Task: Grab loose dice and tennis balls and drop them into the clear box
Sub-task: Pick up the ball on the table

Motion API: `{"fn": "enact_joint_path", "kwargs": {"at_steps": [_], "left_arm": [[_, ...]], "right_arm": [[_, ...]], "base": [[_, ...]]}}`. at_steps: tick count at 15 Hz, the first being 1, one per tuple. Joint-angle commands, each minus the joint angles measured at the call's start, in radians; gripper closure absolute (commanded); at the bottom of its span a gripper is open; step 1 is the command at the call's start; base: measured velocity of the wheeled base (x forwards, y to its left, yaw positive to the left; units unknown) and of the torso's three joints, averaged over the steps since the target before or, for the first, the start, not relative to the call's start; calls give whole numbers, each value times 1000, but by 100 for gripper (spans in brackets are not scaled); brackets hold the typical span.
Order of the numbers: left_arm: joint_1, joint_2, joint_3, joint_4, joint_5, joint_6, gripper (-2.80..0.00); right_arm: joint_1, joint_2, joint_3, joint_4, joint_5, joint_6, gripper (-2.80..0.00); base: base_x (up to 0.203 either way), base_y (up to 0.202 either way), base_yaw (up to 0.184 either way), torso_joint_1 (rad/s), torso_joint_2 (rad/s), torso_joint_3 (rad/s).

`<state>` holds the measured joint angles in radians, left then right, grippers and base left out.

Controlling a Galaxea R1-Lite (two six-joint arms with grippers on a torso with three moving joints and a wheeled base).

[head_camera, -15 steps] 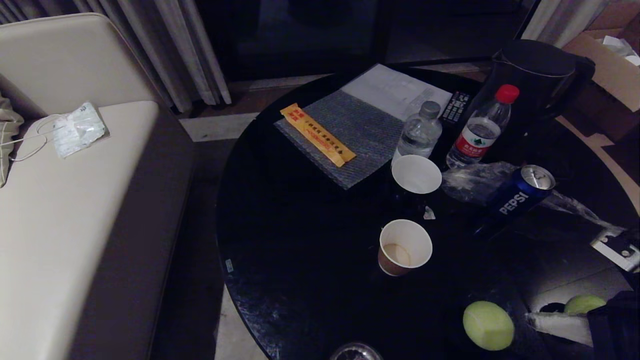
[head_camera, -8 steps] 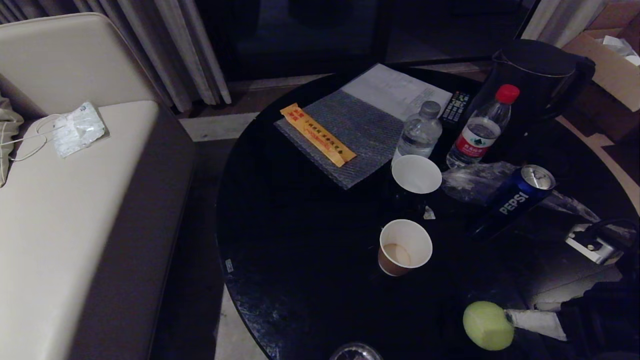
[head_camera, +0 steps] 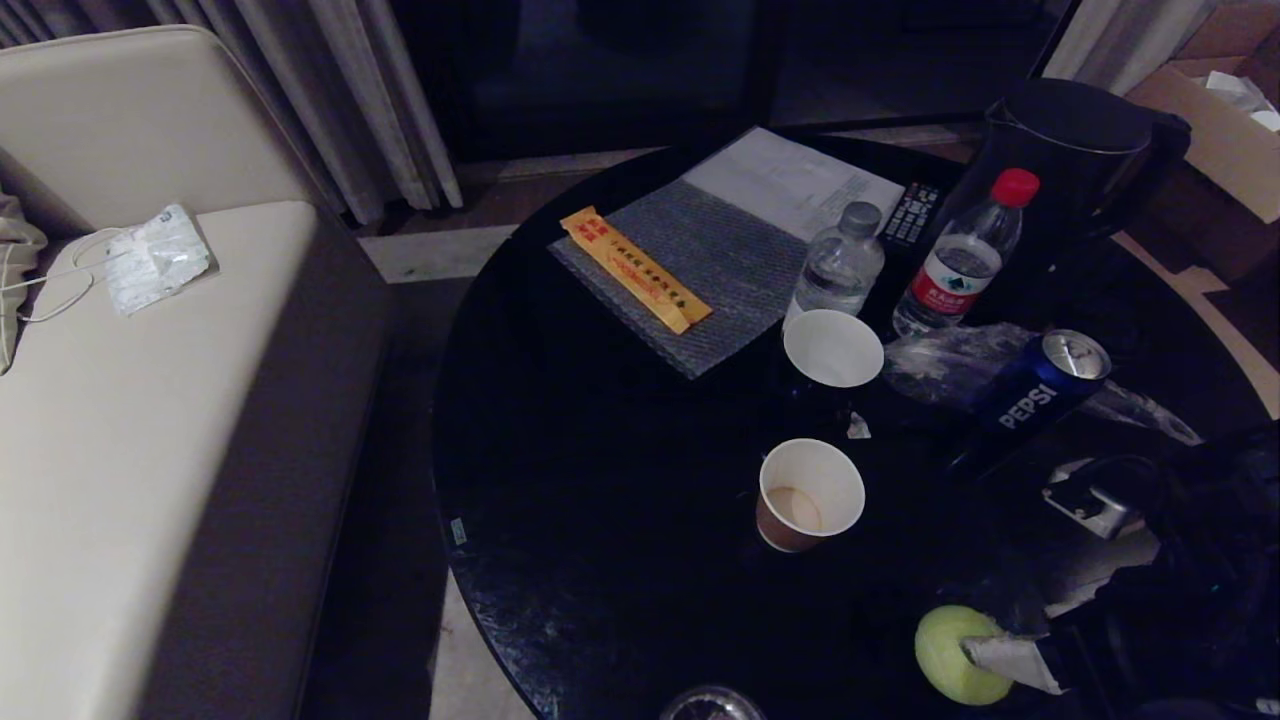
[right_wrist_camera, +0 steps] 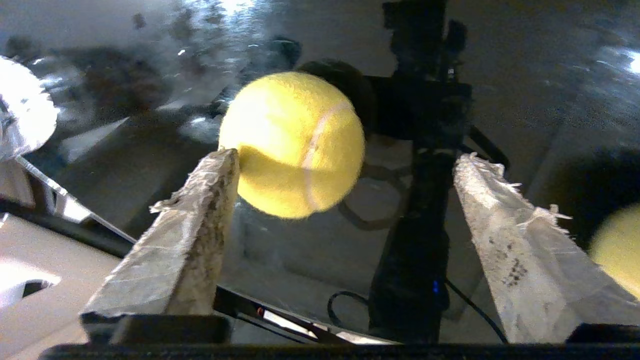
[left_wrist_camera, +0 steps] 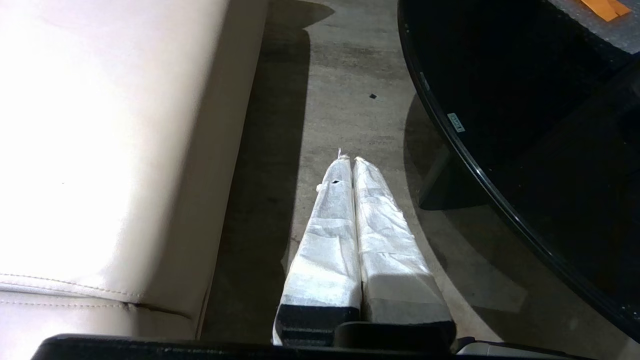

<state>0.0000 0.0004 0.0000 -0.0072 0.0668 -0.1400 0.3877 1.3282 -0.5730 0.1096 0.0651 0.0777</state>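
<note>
Dark glass covered the round table (head_camera: 600, 520) we took as our landmark. Left of it we saw a beige sofa (head_camera: 130, 420) with a crumpled white packet (head_camera: 155, 258) on its seat. Between sofa and table our left gripper (left_wrist_camera: 348, 165) hung over the bare floor (left_wrist_camera: 345, 100), its two wrapped fingers pressed together on nothing. On the table, toward its far side, lay a grey ribbed panel (head_camera: 700, 270) with a yellow strip (head_camera: 635, 268) across it; nearer the middle stood two paper cups (head_camera: 810, 495), and to their right two water bottles (head_camera: 960, 265) and a blue can (head_camera: 1040, 390). At the table's near right edge rested a tennis ball (head_camera: 950, 650) — our right gripper (right_wrist_camera: 345, 165) stood over it with fingers spread wide, one fingertip (right_wrist_camera: 222, 165) touching the ball's side, nothing gripped. A second tennis ball (right_wrist_camera: 620, 245) showed just beyond the other finger, in the right wrist view only.
</note>
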Motion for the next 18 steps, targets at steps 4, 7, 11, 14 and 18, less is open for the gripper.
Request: {"fn": "enact_joint_path", "kwargs": {"at_steps": [4, 7, 11, 14, 18], "left_arm": [[0, 1, 2, 0, 1, -1, 0], [0, 1, 2, 0, 1, -3, 0], [0, 1, 2, 0, 1, -2, 0], [0, 1, 2, 0, 1, -1, 0], [0, 1, 2, 0, 1, -1, 0]], "right_arm": [[19, 38, -37, 0, 21, -27, -280], [23, 34, -34, 10, 25, -69, -280], [56, 45, -39, 12, 27, -87, -280], [72, 46, -48, 12, 26, -88, -280], [98, 91, -45, 8, 22, -89, -280]], "base": [[0, 0, 0, 0, 0, 0], [0, 0, 0, 0, 0, 0], [0, 0, 0, 0, 0, 0], [0, 0, 0, 0, 0, 0], [0, 0, 0, 0, 0, 0]]}}
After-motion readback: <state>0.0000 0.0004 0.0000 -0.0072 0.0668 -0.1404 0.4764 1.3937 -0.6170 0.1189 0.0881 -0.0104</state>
